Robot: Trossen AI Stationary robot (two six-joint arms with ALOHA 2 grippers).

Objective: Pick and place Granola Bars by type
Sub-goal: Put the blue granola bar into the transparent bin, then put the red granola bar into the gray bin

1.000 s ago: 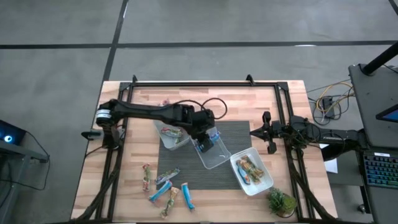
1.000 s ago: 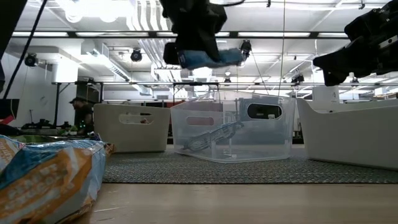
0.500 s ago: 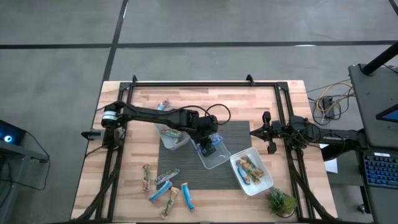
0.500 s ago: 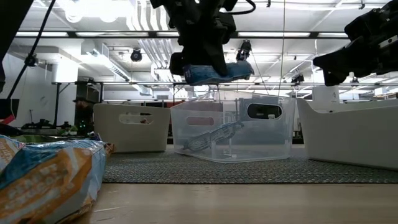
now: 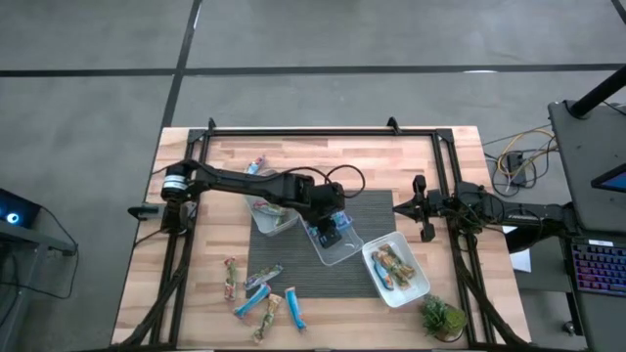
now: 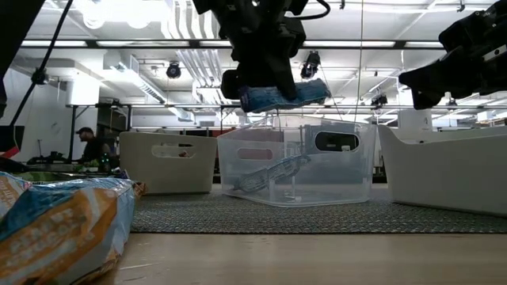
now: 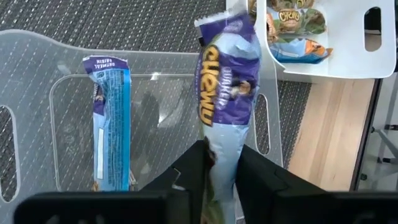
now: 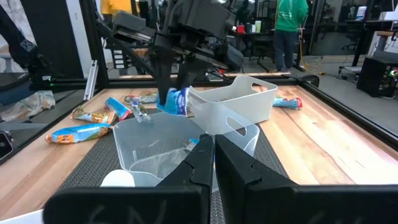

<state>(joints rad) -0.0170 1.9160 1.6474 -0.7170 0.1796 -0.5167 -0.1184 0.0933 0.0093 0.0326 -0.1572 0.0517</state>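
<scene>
While we are looking down from the high view, we are seeing the left gripper [image 5: 333,223] hanging over the clear tub [image 5: 337,244] in the middle of the dark mat [image 5: 377,210]. From up there the bar it is carrying is only a small blue spot. The left wrist view is showing us much more: the two dark fingers [image 7: 258,180] are pinching one end of a blue bar [image 7: 227,87], and the rest of the bar is sticking out over the clear tub [image 7: 62,62]. A second blue bar [image 7: 111,118] is lying flat on the floor of that tub.

The low view is showing us what the others cannot: the held blue bar [image 6: 281,93] is hanging in the air above the rim of the clear tub [image 6: 297,162], not touching it.

The right gripper [image 5: 419,207] is waiting at the right edge of the mat, close to the tubs. In the right wrist view its fingers [image 8: 202,158] are pressed together with nothing between them.

The high view is also showing us a white tub [image 5: 401,284] with tan bars [image 5: 391,266] inside, another tub [image 5: 264,223] to the left of the clear one, and loose bars [image 5: 259,293] lying on the wooden table [image 5: 411,156] near the front. A small green plant [image 5: 442,318] is standing in the front right corner.
</scene>
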